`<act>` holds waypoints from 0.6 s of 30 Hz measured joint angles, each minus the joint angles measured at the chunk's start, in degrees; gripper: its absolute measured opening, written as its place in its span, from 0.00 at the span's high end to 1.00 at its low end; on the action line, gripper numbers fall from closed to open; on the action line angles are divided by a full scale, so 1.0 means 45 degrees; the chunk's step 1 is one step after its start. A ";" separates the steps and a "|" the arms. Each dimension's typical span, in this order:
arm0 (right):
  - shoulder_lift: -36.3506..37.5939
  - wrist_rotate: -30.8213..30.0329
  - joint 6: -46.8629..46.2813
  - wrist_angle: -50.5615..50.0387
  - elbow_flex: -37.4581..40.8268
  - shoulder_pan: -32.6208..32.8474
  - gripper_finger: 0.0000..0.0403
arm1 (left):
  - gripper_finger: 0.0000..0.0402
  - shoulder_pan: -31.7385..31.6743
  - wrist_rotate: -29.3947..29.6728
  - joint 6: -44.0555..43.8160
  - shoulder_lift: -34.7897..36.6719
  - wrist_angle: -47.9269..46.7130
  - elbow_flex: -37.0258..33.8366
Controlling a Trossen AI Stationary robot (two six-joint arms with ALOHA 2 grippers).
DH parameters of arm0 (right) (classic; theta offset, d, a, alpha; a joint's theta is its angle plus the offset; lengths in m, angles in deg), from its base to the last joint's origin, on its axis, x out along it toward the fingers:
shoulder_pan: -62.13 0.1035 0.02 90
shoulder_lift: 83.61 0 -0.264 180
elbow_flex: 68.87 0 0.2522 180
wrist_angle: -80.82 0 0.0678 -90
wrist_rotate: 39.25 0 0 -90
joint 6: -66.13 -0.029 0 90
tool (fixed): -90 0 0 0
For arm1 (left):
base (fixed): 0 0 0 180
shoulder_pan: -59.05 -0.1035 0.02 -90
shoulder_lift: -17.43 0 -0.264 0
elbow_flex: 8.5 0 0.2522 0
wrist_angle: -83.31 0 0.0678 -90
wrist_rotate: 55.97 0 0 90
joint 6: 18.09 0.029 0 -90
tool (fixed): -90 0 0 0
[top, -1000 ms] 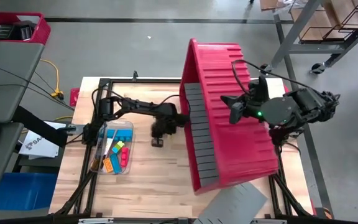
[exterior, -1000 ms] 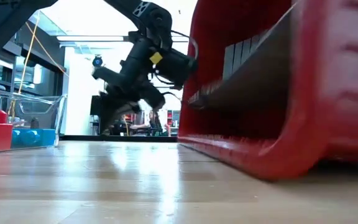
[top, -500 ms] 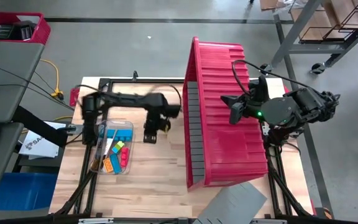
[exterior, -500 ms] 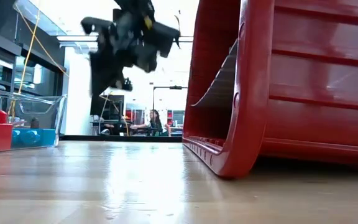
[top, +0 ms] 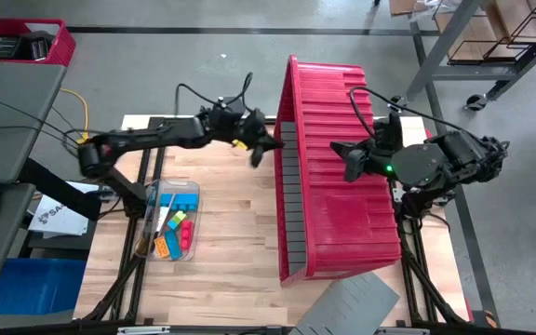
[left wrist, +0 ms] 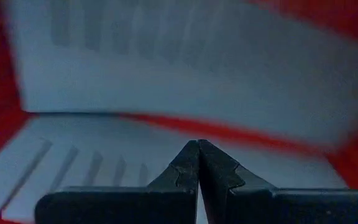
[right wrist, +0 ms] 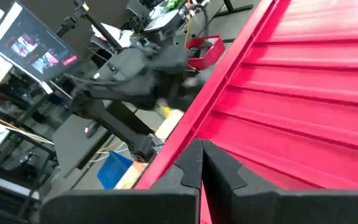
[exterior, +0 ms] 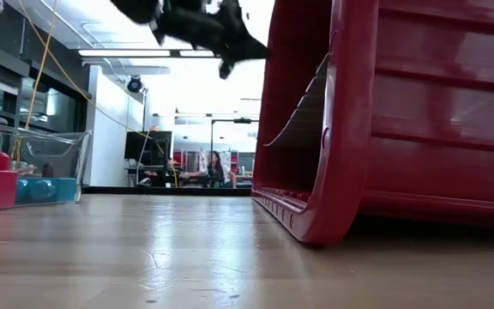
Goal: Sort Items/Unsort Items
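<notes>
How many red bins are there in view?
2: a big red bin tipped on its side on the table's right half, and a small red basket off the table at far left. Others may be hidden.

You had a pale wooden table (top: 221,270) with visible plank grain, its top smooth enough to throw a soft sheen in the low view. The big bin (top: 342,167) looked like glossy red moulded plastic, ribbed along its wall, with matt grey slatted panels (top: 294,200) inside. The small tray (top: 191,197) was clear plastic, and the blocky items (top: 177,228) in it looked like bright smooth plastic. Both arms wore matt black finish
</notes>
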 joint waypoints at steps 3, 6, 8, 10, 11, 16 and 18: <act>0.0000 -0.0084 -0.0541 0.0062 0.0000 0.0002 1.00 | 0.96 -0.0312 -0.0383 -0.3245 -0.1492 0.2996 -0.0259; 0.0000 -0.0388 -0.0818 0.0226 0.0000 -0.0108 1.00 | 0.90 -0.0271 -0.0932 -0.6455 -0.3221 0.6313 -0.0230; 0.0000 -0.0372 -0.0814 0.0458 0.0000 -0.0290 1.00 | 0.83 -0.0171 -0.0991 -0.8759 -0.4340 0.7688 0.0158; 0.0000 -0.0363 -0.0796 0.0595 0.0000 -0.0431 1.00 | 0.76 -0.0128 -0.1159 -1.0679 -0.5262 0.8153 0.0625; 0.0000 -0.0362 -0.0720 0.0667 0.0000 -0.0513 1.00 | 0.73 -0.0133 -0.1209 -1.1269 -0.5684 0.8271 0.0855; 0.0000 -0.0293 -0.0405 0.0690 0.0000 -0.0860 1.00 | 0.55 -0.0037 -0.0515 -1.4003 -0.6952 0.8346 0.2169; 0.0000 -0.0249 -0.0378 0.0695 0.0000 -0.0956 1.00 | 0.50 0.0014 0.0139 -1.4818 -0.7226 0.8384 0.2679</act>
